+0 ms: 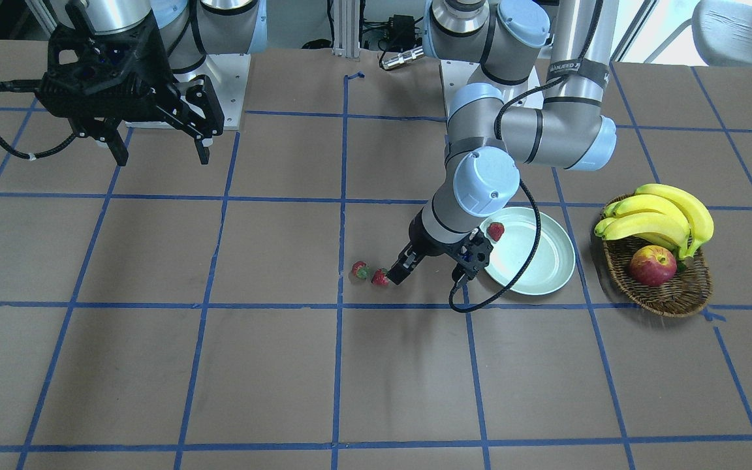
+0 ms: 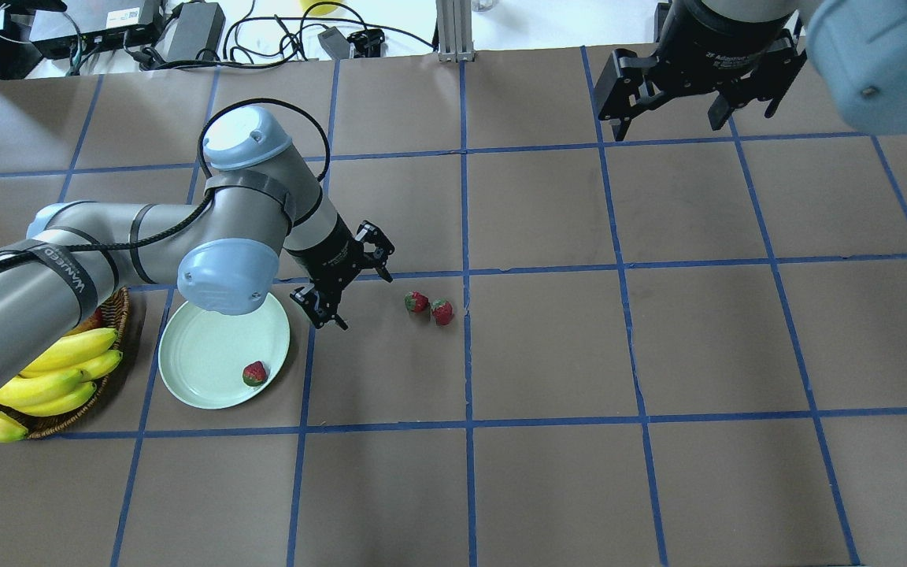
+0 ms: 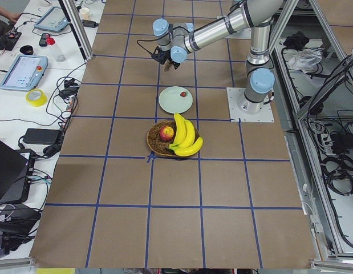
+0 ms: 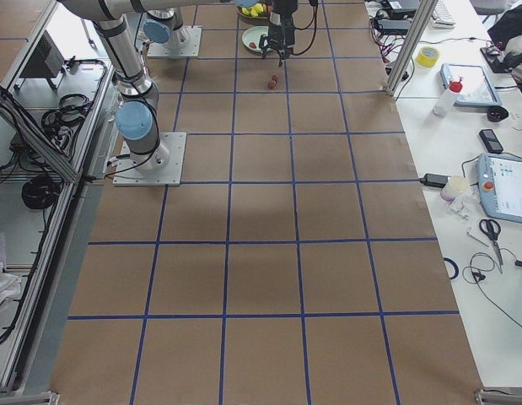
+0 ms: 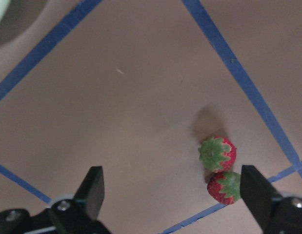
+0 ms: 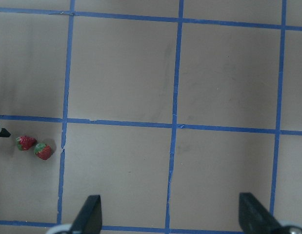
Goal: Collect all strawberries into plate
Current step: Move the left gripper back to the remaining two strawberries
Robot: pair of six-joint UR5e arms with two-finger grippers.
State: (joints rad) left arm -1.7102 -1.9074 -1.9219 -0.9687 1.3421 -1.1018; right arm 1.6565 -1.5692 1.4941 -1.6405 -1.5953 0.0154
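Just ahead of the left pincer, two strawberries lie side by side on the tabletop, so close they seem to touch. Behind the pincer sits the plate, with a third strawberry already on it near the rim. The pincer hangs above the tabletop with its fingers spread wide and nothing between them. Far off across the tabletop the right pincer is held high, also spread and empty.

From where I stand, the job in hand looks like reaching for the nearer of the pair. In the wrist view both berries sit off toward one finger rather than in the middle of the gap. So I would bring the pincer further forward and across until the near berry is centred. Since the two are nestled together, the fingers should come down clear of the second one, or it will get nudged and roll. Go low enough to catch the berry's belly, not its leafy cap. Close gently; they are small and rounded and could squirt out under a hard squeeze.
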